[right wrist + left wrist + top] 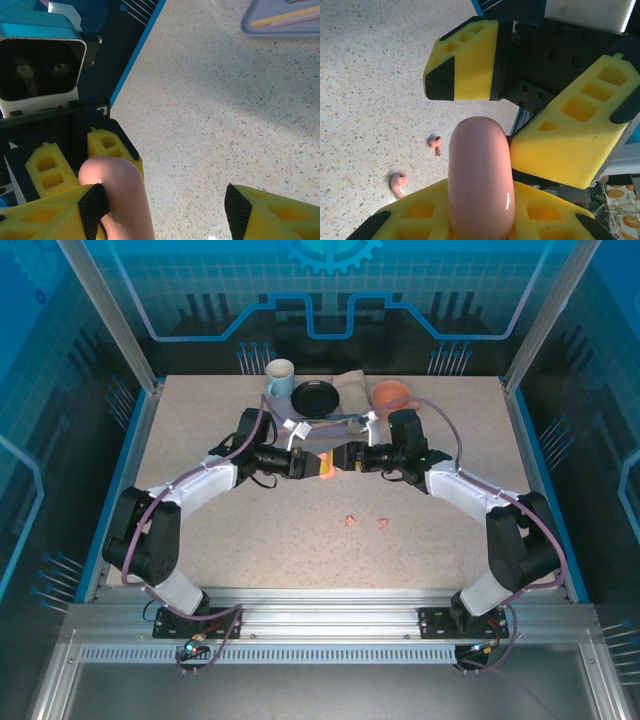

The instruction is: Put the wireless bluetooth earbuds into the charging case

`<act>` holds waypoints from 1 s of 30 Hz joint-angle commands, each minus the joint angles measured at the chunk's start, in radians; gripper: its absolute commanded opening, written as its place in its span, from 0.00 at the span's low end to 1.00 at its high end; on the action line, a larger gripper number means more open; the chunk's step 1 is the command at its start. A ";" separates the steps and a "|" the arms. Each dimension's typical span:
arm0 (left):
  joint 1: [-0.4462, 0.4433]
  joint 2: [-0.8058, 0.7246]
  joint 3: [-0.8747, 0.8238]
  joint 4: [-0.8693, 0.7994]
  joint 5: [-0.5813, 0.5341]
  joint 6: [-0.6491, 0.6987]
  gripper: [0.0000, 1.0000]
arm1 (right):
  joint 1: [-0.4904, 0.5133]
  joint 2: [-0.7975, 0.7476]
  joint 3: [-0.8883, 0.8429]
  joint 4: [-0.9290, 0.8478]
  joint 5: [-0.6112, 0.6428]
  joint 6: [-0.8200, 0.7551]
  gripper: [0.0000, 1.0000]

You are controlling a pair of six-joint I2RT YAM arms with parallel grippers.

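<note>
The top external camera sits above and behind the arm bases (pixel 190 605), looking down over the bench (pixel 450 540). The wrist cameras look along their own fingers (pixel 415 220) from opposite sides of the pink case (pixel 480 180), very close to it. All three views share the case and surrounding bench.

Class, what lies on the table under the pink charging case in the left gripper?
Speckled table with two salmon-pink earbuds lying apart, off to one side. The patch straight behind the charging case is covered by it and the left gripper.
</note>
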 commanded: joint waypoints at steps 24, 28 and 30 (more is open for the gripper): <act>0.006 -0.015 0.065 0.043 0.061 0.021 0.06 | -0.129 -0.039 -0.043 0.029 -0.250 0.033 0.56; 0.006 -0.012 0.077 0.045 0.061 0.015 0.06 | -0.111 -0.025 -0.020 0.015 -0.270 0.015 0.49; 0.004 -0.010 0.081 0.049 0.061 0.011 0.06 | -0.101 -0.019 -0.013 0.010 -0.273 0.010 0.47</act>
